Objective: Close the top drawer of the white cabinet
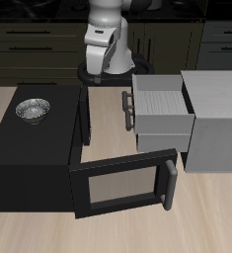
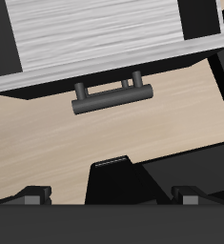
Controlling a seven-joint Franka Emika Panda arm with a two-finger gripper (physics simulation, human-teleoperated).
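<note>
The white cabinet (image 1: 219, 121) stands on the table beside the black box. Its top drawer (image 1: 163, 103) is pulled out, showing its ribbed pale inside floor. The drawer's short dark bar handle (image 1: 124, 106) faces the black box. In the wrist view the top drawer (image 2: 94, 38) and its handle (image 2: 113, 92) lie ahead of my gripper (image 2: 112, 198). The fingers (image 2: 32, 196) are spread wide, so the gripper is open and empty. It is apart from the handle, with bare table between them. My arm (image 1: 108, 44) stands at the table's back, behind the drawer front.
A black microwave-like box (image 1: 34, 148) stands next to the drawer, with a metal bowl (image 1: 32, 109) on top. Its windowed door (image 1: 122, 186) hangs open toward the table's front edge, close below the drawer front. Dark cabinets line the back.
</note>
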